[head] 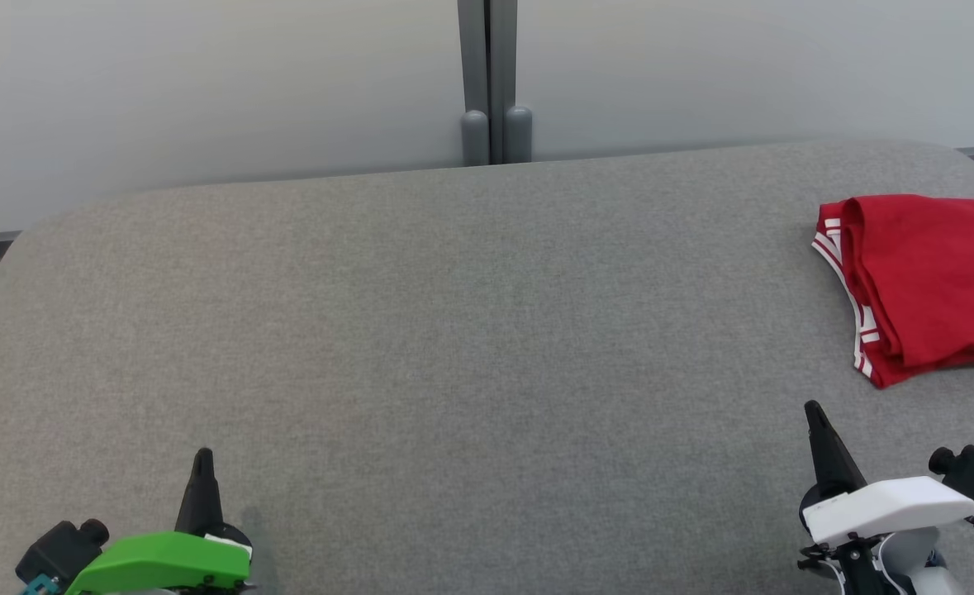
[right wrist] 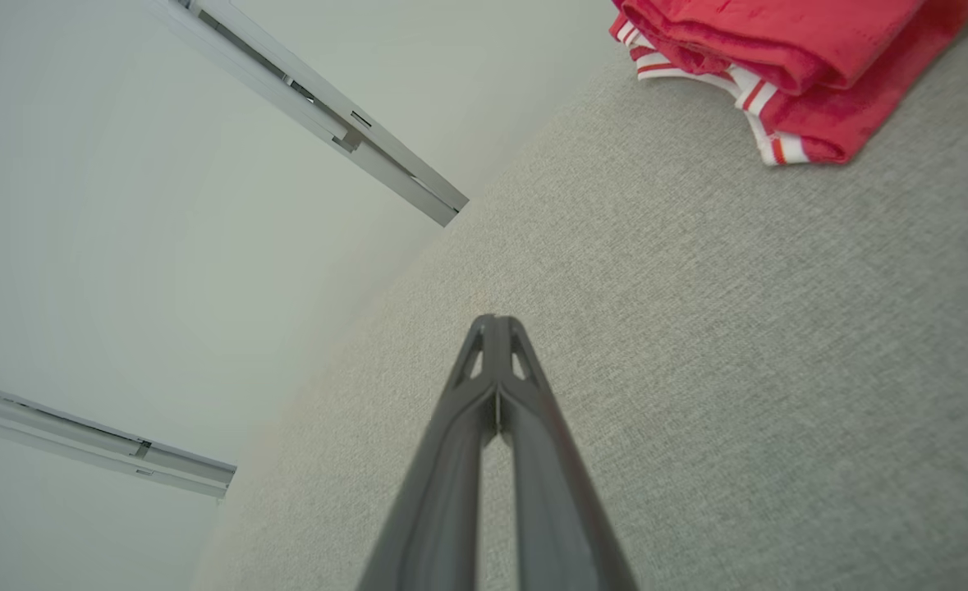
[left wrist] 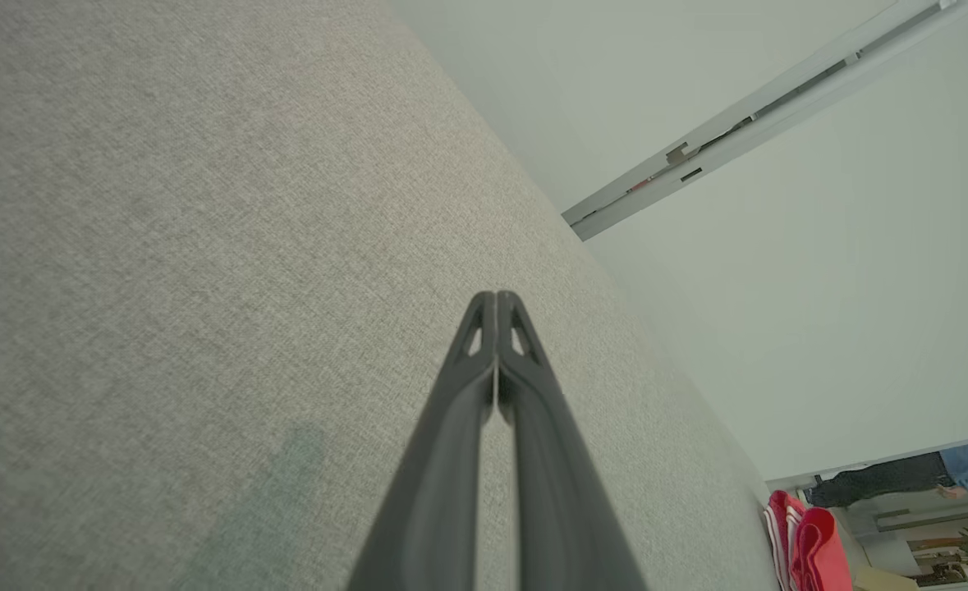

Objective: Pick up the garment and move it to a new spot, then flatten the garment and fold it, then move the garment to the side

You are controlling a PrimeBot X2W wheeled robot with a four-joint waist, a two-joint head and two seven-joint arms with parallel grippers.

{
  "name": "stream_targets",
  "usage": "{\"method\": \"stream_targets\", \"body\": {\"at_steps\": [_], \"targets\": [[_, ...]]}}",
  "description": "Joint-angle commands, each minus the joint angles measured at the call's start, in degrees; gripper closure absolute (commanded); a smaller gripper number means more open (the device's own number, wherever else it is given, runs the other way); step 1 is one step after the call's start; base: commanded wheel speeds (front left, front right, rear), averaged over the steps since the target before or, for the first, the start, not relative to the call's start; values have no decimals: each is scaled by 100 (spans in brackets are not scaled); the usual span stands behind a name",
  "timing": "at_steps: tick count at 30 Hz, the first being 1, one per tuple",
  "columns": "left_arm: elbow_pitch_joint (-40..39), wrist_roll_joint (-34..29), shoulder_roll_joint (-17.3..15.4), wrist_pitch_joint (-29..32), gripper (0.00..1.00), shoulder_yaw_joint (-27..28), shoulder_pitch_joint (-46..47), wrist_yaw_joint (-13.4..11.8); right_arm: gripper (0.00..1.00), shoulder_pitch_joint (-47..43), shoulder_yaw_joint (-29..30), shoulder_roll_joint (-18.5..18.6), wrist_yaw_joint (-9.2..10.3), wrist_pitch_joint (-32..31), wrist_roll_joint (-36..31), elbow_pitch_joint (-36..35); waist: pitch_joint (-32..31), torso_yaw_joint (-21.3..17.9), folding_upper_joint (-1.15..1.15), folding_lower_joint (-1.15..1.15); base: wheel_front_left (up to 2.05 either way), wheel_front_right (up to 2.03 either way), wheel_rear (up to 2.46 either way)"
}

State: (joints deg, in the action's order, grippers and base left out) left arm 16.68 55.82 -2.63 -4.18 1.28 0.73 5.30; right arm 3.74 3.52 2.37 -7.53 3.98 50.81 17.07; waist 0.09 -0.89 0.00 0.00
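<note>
Both grippers rest low at the near edge, left gripper (head: 202, 463) and right gripper (head: 814, 413) clenched on nothing, fingers pointing away; the folded red garment (head: 924, 281) lies far right on the grey table (head: 453, 330).

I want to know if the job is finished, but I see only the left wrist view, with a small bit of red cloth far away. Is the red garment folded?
Observer: Yes. In the head view the red garment with white-striped trim lies folded in layers at the right end of the grey fabric surface.
Operator: Does the right gripper hold it?
Observer: No. The right gripper is shut on nothing, apart from the garment.
Operator: Is the whole garment visible?
Observer: No, the head view's right edge cuts it off.
</note>
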Motion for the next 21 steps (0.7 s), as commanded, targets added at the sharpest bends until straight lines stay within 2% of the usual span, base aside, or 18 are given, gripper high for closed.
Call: {"method": "stream_targets", "body": {"at_steps": [1,21], "targets": [[-100,173,-22,39,100,42,188,25,100,133,35,35,3,-41,187,-94,0,2,0,0,0,0,0],[-204,1289,-27,371,100,205,321,38,100,210,126,45,4,-370,1457,-152,-4,23,0,0,0,0,0]]}}
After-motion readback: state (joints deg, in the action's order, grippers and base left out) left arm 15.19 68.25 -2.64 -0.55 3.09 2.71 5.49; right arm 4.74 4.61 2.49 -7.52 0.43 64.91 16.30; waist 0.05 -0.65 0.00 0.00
